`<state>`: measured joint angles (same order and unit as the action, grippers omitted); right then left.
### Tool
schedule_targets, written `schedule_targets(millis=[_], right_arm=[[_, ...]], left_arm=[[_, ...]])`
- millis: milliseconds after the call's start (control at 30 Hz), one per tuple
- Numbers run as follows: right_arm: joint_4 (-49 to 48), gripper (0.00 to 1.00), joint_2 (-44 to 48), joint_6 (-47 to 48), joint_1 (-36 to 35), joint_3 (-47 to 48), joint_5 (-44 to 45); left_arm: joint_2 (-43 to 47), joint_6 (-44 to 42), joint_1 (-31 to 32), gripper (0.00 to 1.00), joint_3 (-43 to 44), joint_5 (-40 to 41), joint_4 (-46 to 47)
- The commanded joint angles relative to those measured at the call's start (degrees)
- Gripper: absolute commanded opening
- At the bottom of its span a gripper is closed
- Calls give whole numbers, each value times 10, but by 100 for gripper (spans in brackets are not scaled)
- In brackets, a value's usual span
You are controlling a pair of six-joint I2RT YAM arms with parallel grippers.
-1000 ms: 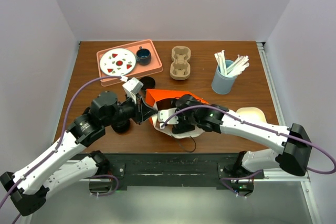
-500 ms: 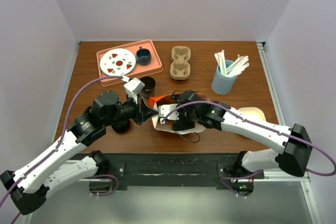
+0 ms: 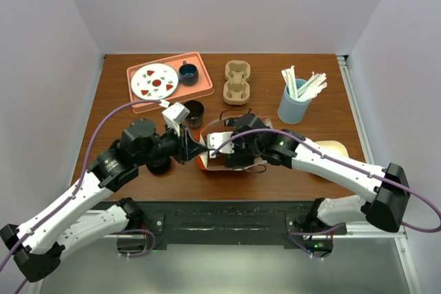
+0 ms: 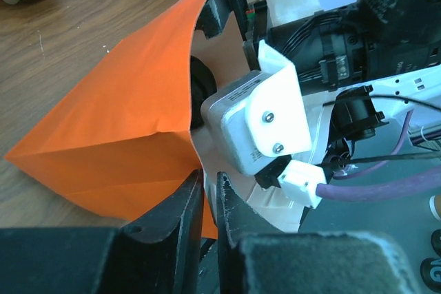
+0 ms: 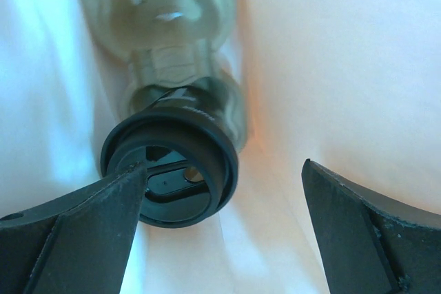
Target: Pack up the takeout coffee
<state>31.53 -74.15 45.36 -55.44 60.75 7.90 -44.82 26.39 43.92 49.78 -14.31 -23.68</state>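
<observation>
Takeout coffee [image 5: 172,170]: small dark cup, its sides blurred, capped with a round black sip lid that faces the bag's mouth; it sits deep inside the orange paper bag [image 4: 117,122], against the bag's white lining. Right gripper [image 5: 222,170] is inside the bag with its fingers spread wide, one finger at the lid's rim and the other well clear of it. Left gripper [image 4: 209,201] is pinching the bag's left edge, and the bag rests on the desk [image 3: 344,125].
</observation>
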Motion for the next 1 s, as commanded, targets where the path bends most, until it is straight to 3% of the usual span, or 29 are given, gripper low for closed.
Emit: schedule_targets(millis=[0,667,967], right_arm=[[1,96,8,-12,3,38,-9],[-14,88,-5,-26,20,88,-22],[0,77,-16,-23,21,130,-37]], left_arm=[[6,-6,2,21,24,2,7],[10,-12,2,39,36,25,-8],[9,-20,2,48,40,48,-13]])
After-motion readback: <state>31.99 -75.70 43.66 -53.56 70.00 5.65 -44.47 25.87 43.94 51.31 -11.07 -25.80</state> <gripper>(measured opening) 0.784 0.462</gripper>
